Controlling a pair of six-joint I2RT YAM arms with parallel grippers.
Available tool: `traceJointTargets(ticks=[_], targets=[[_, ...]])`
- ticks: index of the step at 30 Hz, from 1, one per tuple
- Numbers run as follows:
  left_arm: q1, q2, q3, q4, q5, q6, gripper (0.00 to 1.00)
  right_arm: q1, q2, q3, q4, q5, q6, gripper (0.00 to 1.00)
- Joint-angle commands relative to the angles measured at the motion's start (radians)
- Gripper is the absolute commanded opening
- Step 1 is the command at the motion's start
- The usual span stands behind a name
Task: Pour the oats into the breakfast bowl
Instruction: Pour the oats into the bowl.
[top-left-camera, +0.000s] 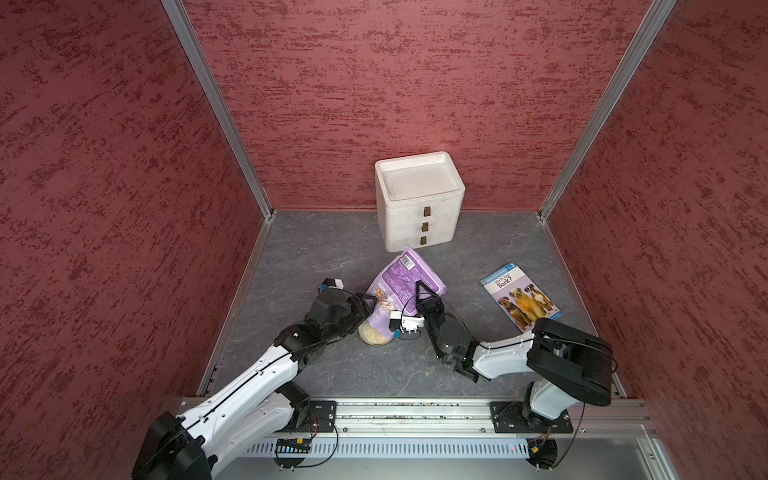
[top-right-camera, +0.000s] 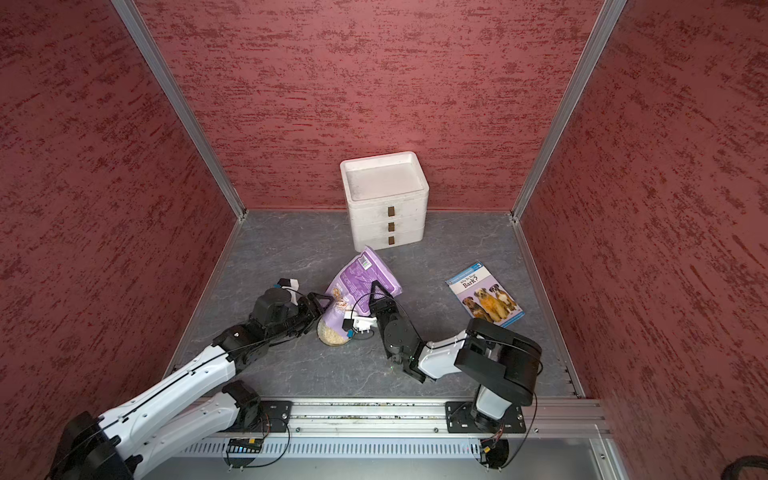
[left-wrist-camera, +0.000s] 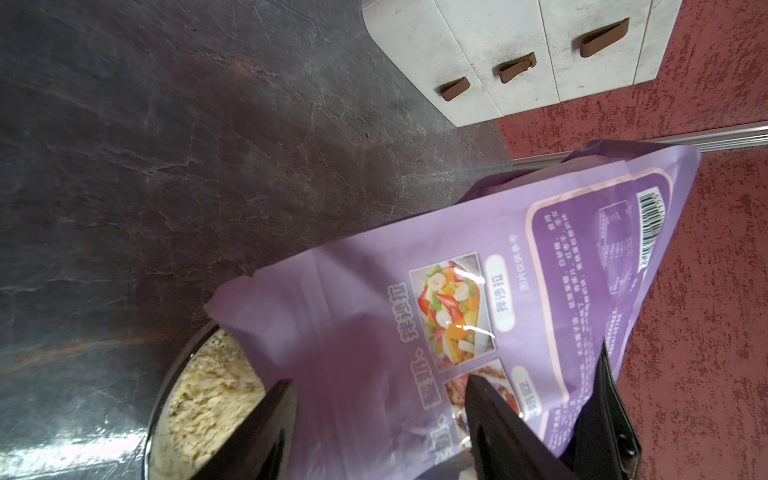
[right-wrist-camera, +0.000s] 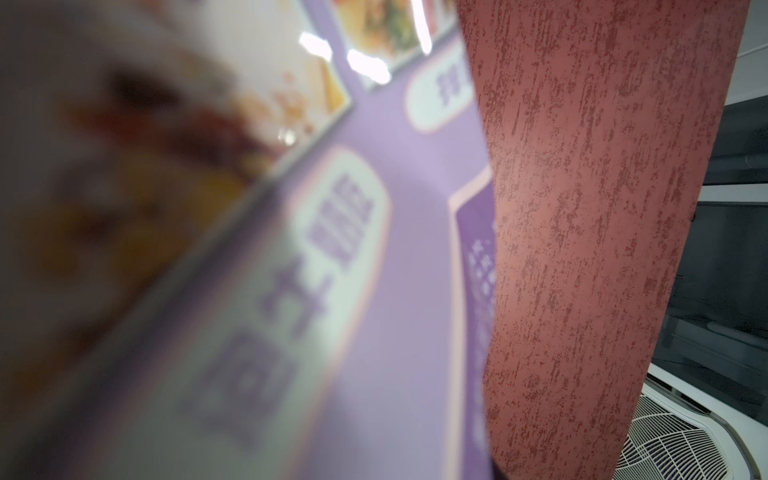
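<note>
The lilac pouch (top-left-camera: 405, 272) hangs tilted over the breakfast bowl (left-wrist-camera: 164, 386), with its mouth down at the bowl and its barcode end up. Pale beige oats (left-wrist-camera: 208, 399) fill the bowl and show in both top views (top-left-camera: 376, 336) (top-right-camera: 332, 336). My left gripper (left-wrist-camera: 380, 399) is shut on the pouch near its mouth, one black finger on each face. My right gripper (top-left-camera: 420, 287) is shut on the pouch's side edge farther up, and one of its fingers (left-wrist-camera: 602, 399) shows in the left wrist view. The right wrist view holds the blurred pouch (right-wrist-camera: 395, 291) and a red wall beside it, with no jaws in sight.
A white foam drawer box (top-left-camera: 419, 203) stands against the back wall just behind the pouch. A dog-picture book (top-left-camera: 519, 297) lies flat to the right. Red walls (top-left-camera: 104, 208) close three sides, and a metal rail (top-left-camera: 415, 411) runs along the front.
</note>
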Motion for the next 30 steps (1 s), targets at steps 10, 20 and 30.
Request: traceJointTargets(ticks=[10,20,30], targets=[[0.004,0.005,0.000,0.025,0.000,-0.009,0.68,0.014,-0.009,0.031,0.180,-0.011,0.005,0.00],[0.003,-0.006,-0.004,0.018,-0.007,-0.014,0.68,0.021,-0.026,0.025,0.181,-0.009,0.057,0.00],[0.004,-0.016,0.003,0.003,-0.014,-0.007,0.68,0.023,-0.051,0.023,0.181,0.008,0.088,0.00]])
